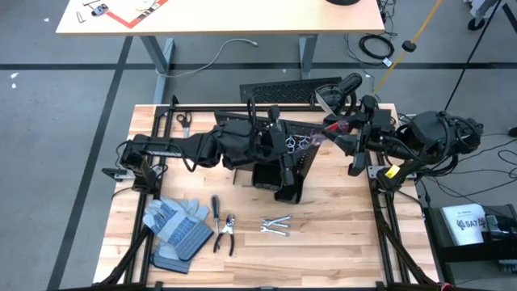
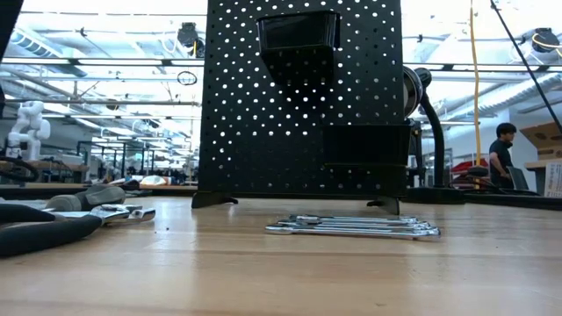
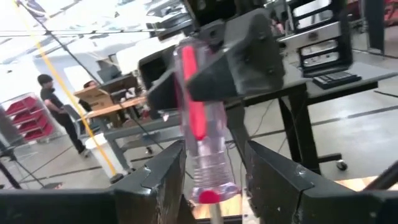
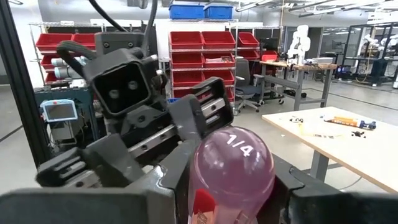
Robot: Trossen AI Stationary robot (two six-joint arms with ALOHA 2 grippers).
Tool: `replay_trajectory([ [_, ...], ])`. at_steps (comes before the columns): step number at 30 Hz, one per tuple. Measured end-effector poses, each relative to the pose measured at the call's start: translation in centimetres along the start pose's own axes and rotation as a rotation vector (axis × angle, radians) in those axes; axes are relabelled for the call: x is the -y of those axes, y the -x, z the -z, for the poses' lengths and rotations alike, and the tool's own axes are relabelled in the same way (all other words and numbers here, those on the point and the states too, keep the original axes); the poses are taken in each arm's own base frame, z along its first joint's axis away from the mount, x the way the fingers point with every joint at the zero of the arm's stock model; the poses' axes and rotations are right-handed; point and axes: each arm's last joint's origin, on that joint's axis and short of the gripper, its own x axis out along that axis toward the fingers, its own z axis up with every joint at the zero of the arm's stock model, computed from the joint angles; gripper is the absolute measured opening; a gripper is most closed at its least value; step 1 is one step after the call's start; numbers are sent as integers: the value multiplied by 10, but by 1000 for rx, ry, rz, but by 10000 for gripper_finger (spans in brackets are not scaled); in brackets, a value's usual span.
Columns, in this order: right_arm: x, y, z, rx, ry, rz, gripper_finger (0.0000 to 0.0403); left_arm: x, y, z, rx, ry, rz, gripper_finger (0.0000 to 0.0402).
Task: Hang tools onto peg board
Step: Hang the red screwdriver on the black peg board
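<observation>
Right wrist view: right gripper clamps translucent bulbous red-cored screwdriver handle; left gripper parted.

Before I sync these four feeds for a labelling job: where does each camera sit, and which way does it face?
High view: overhead, straight down on the wooden table; both dark arms show.
Low view: at tabletop height, facing the upright black perforated peg board; no arm clearly shows.
Left wrist view: on the left arm, looking past the left gripper at the clear red-cored screwdriver handle.
Right wrist view: on the right arm, whose right gripper holds that handle; left gripper beyond.
Both wrist views share the screwdriver; high and low share the silver wrenches.
</observation>
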Motion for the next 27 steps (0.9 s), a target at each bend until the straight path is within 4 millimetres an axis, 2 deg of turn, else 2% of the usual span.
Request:
replay_trajectory([
  [9, -2, -2, -1, 18, 4, 0, 114, -1, 0, -1, 17, -17, 0, 176],
  [14, -2, -3, -1, 20, 10, 0, 114, 4, -8, 4, 34, -19, 9, 176],
  [27, -3, -5, 0, 16, 20, -2, 114, -2, -19, 15, 23, -11, -35, 176],
])
